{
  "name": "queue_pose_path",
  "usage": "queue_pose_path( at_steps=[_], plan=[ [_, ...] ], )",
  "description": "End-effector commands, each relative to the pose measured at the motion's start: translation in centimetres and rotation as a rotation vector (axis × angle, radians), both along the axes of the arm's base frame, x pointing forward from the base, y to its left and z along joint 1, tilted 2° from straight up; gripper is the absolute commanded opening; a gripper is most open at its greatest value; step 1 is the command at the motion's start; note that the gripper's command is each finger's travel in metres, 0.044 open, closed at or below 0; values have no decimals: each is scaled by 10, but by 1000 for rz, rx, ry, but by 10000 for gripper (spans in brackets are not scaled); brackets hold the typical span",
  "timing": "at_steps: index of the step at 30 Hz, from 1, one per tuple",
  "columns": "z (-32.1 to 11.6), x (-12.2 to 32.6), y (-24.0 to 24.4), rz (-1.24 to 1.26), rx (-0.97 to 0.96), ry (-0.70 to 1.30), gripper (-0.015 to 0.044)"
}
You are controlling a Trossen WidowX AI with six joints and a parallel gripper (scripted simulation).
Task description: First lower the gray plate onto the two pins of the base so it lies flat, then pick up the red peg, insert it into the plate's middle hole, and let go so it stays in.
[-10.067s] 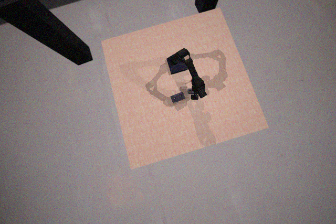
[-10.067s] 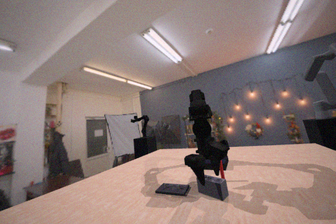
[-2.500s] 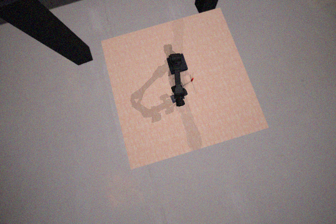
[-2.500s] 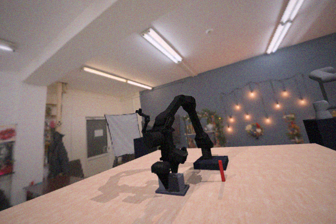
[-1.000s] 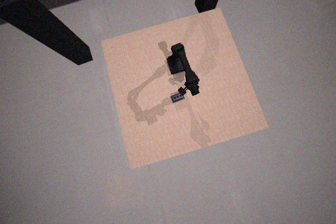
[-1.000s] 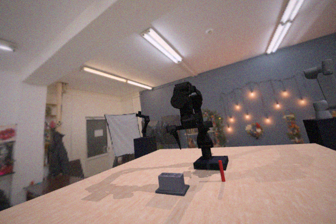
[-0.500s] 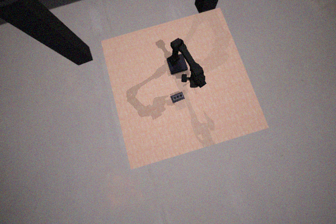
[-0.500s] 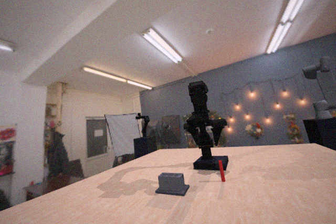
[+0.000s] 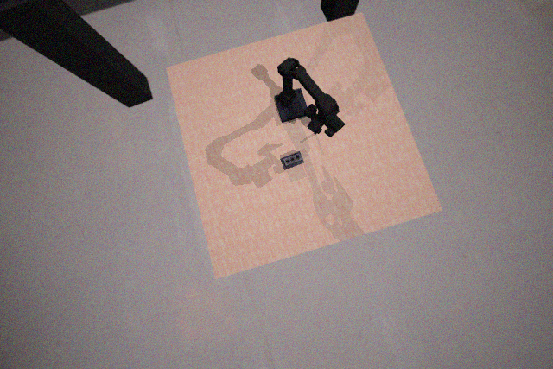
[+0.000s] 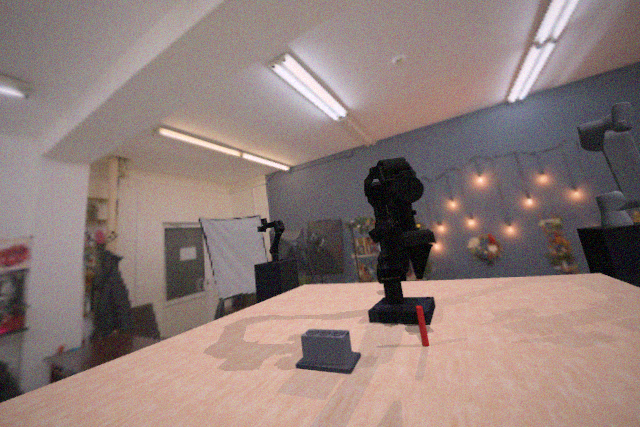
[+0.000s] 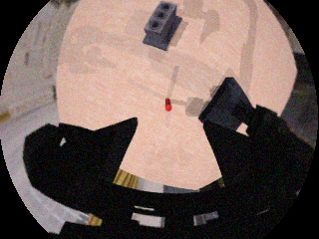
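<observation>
The pale wooden square counter (image 9: 250,222) is carrying everything, with the black six-joint arm (image 9: 312,92) folding up over its own dark square mount near the counter's far edge, probably to bring the wrist down over the peg. The black parallel-jaw gripper (image 11: 169,135) is hanging wide open and gripping nothing, looking straight down at the peg between its fingers. The dark gray rectangular base block (image 10: 327,352) is sitting near the counter's middle, toward the near edge from the arm's mount; the flat gray plate (image 11: 161,24) is apparently lying on it already with its holes facing up, so I'm judging the plate step done and the peg pickup next. The thin red cylindrical peg (image 10: 422,325) is standing upright just beside the mount, well apart from the base. Hard to make out: the two pins aren't showing anywhere, flatness of the plate can't be confirmed, and the peg is barely showing in the top view.
</observation>
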State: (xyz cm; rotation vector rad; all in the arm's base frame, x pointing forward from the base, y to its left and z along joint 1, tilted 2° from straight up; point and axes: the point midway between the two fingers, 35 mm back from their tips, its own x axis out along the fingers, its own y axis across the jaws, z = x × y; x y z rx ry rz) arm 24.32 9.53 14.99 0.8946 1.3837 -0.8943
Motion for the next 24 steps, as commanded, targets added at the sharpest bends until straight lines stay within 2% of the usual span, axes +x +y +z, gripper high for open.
queue_pose_path(
  at_steps=[1, 7, 24],
  plan=[
    [-2, -2, 1, -37, 3, 3, 440],
    [-33, -2, 1, -37, 3, 3, 440],
    [-61, 0, 2, -37, 3, 2, 440]
  ],
)
